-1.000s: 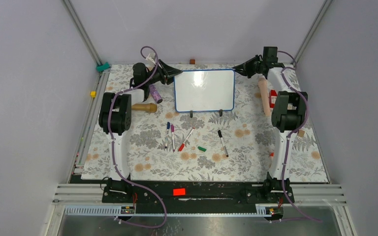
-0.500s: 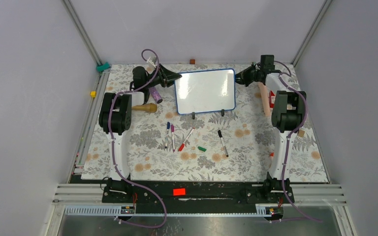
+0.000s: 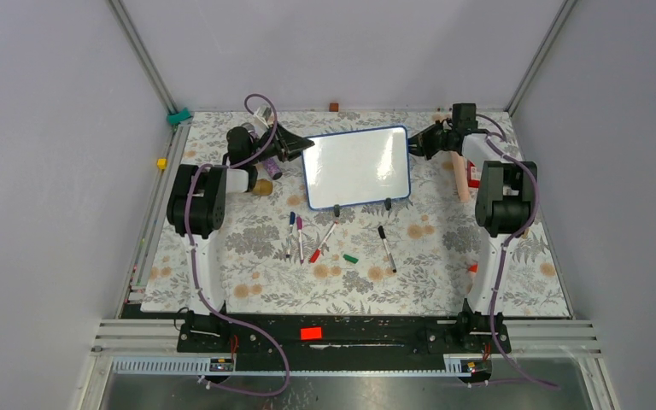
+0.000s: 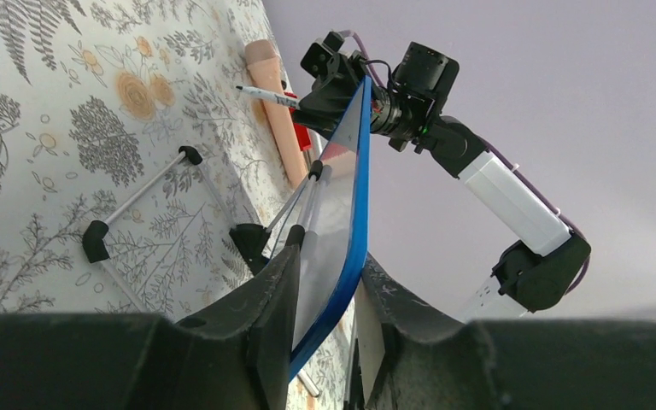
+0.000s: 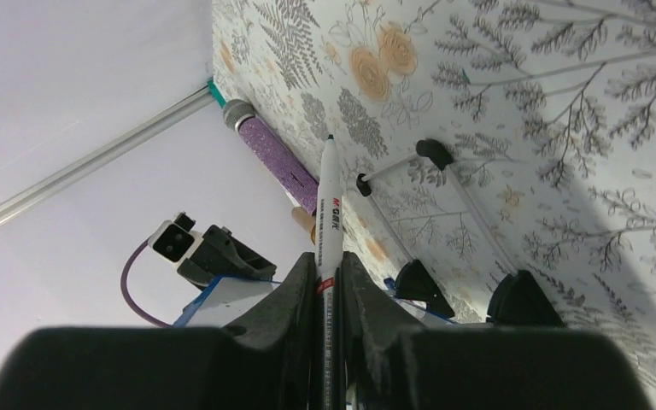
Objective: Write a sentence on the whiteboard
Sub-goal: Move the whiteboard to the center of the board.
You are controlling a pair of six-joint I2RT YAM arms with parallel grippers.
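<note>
The whiteboard (image 3: 357,166) stood tilted on the flowery table (image 3: 444,256), between the two grippers; no words showed on its white face yet. The left gripper (image 3: 306,143) was clamped on the board's left edge, pulling it toward the front of the table; the right gripper (image 3: 421,139) sat just beside the board's top right corner, pinched tight on a marker (image 5: 329,201) with its tip poking out, ready to write; spare markers (image 3: 320,243) lay loose in front of the board.
</note>
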